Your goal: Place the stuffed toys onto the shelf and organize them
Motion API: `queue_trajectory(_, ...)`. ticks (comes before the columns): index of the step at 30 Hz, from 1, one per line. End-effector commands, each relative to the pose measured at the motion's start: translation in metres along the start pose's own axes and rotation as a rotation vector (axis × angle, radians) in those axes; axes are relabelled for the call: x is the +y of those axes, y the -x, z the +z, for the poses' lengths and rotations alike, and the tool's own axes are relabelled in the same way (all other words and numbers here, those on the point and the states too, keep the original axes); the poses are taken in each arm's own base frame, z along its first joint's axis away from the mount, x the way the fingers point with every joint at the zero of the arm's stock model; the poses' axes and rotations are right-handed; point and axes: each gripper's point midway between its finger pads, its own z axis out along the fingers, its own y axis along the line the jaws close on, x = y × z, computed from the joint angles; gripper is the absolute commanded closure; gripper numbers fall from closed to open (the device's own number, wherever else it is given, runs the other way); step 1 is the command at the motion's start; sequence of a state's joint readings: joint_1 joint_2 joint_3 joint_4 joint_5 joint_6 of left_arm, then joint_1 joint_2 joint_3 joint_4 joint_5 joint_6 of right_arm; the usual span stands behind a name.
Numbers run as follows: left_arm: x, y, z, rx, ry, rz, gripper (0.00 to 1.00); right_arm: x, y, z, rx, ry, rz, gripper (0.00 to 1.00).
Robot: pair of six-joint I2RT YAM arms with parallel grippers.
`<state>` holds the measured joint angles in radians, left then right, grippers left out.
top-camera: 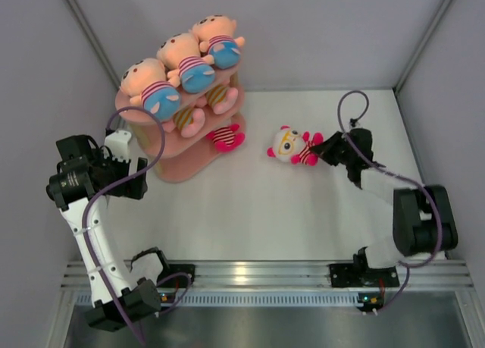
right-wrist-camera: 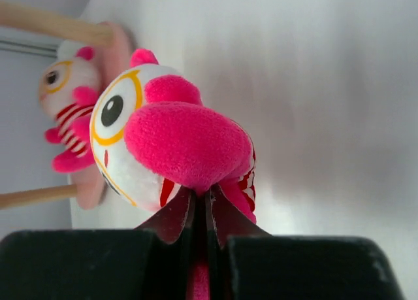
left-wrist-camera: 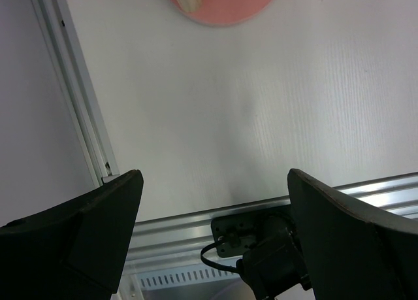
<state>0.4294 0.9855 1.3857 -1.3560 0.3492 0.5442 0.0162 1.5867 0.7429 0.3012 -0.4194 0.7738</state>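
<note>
Pink plush fills the right wrist view: the right gripper (right-wrist-camera: 201,205) is clamped together on a pink limb of a white-faced doll (right-wrist-camera: 130,136), with the fingers pressed nearly flat against each other around the fabric. In the overhead view we see this doll (top-camera: 290,145) held above the white table (top-camera: 265,219), to the right of the shelf and apart from it, with the right gripper (top-camera: 324,152) at its right side.

The shelf (top-camera: 178,166) stands at the far left of the table. We count three peach dolls (top-camera: 182,60) in a row on its top board, heads toward the back left. Two pink dolls with yellow stripes (top-camera: 189,119) lie on the middle board. A second white-faced doll (top-camera: 225,138) rests at the right end of the bottom board — the right wrist view shows it (right-wrist-camera: 68,100) between two wooden posts (right-wrist-camera: 52,22).

The left gripper (top-camera: 132,177) hangs just beside the near end of the shelf. Its fingers (left-wrist-camera: 98,228) stand wide apart above the table surface — only the rim of the bottom board (left-wrist-camera: 228,2) shows at the top of the left wrist view.
</note>
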Motion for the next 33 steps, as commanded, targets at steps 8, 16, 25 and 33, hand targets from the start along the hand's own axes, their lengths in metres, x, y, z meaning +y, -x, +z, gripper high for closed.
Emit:
queue_trajectory(8, -0.007, 0.000, -0.007, -0.027, -0.007, 0.004, 0.01, 0.173, -0.155, -0.039, -0.142, 0.143, 0.169, 1.00)
queue_trajectory(16, -0.006, -0.001, -0.010, -0.031, 0.015, 0.014, 0.01, 0.265, -0.240, 0.020, 0.027, 0.260, 0.271, 1.00)
queue_trajectory(25, -0.007, -0.003, -0.003, -0.015, -0.014, 0.011, 0.01, 0.274, -0.272, 0.091, -0.014, 0.202, 0.368, 1.00)
queue_trajectory(33, -0.004, -0.003, 0.003, 0.001, -0.018, 0.004, 0.01, 0.270, -0.270, 0.134, -0.082, 0.145, 0.415, 1.00)
